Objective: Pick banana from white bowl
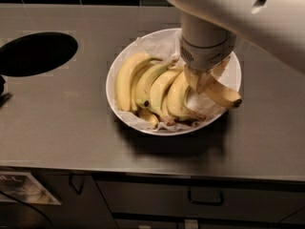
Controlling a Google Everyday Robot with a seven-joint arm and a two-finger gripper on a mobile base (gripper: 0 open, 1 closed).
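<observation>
Camera view has the two-finger gripper (pixel 199 80) low over the right half of the bowl. Its jaws look closed on the stem end of the short, fairly straight yellow banana (pixel 220 93), though the thick wrist hides most of the grip, so that's a best guess. The banana pokes out to the right and slightly down, with its dark brown tip over the right rim of the big round glossy white bowl (pixel 234 73).

The step in hand looks like the lift-out. Since the hold is near one end, the free end will want to droop and swing. A slow, straight-up rise with the grip kept firm seems the safest way, and sideways travel should wait until the tip is above the rim.

Just left of the gripper sits the bunch of longer, curved yellow bananas (pixel 143 82), resting on the crinkled white paper lining (pixel 159 44). The nearest of them is right beside the fingers and could get nudged or dragged. Well off to the left there's a black oval opening (pixel 38 54) in the brushed steel counter (pixel 62 123), nowhere near the path. The bulky white arm (pixel 248 13) crosses the top right.
</observation>
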